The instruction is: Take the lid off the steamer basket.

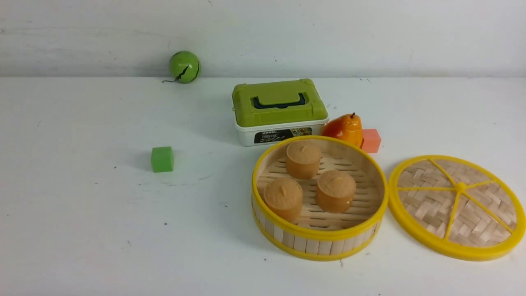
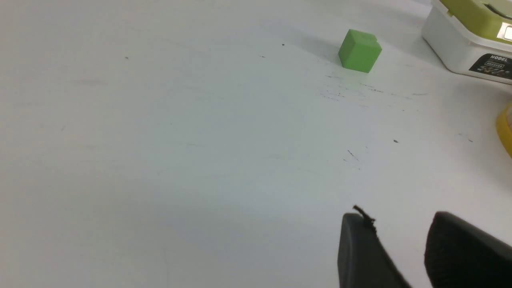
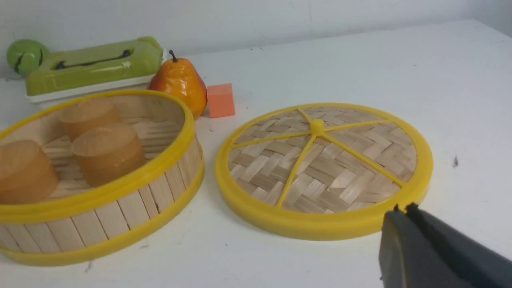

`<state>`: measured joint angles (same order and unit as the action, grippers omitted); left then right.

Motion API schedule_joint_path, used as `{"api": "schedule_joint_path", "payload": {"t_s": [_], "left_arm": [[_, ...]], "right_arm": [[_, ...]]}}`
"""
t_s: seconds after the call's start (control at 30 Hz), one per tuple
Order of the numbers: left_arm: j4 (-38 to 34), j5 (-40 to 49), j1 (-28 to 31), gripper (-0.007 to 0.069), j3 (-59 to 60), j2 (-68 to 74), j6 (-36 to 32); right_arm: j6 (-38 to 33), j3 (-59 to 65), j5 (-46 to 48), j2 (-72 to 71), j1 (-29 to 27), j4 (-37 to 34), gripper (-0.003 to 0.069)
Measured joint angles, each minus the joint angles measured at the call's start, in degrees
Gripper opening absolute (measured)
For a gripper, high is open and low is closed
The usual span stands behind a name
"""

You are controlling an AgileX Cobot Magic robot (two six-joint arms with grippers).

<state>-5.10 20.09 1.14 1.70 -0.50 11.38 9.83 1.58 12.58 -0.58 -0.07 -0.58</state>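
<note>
The round lid of woven bamboo with yellow rim and spokes [image 1: 457, 206] lies flat on the white tabletop [image 1: 102, 213], just beside the round wood-slat steamer basket with yellow rings [image 1: 320, 242], which is uncovered. I judge the task done. The right end effector [image 3: 404, 209] is clenched and empty well above the table, clear of the lid; a retreat would not touch the lid. The left end effector [image 2: 400, 236], released, appears only in its wrist view; the front view shows neither.
</note>
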Motion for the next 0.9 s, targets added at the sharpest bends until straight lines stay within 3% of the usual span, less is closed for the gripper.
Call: {"api": "schedule_joint_path", "payload": {"t_s": [0.4, 0.9], "left_arm": [[0.0, 0.0, 0.0, 0.0239, 0.0, 0.0, 0.0], [0.04, 0.0, 0.0, 0.0239, 0.0, 0.0, 0.0]], "right_arm": [[0.05, -0.38, 9.13, -0.05, -0.53, 1.97, -0.001], [0.05, -0.48, 9.54, -0.05, -0.53, 1.83, -0.0001]]}}
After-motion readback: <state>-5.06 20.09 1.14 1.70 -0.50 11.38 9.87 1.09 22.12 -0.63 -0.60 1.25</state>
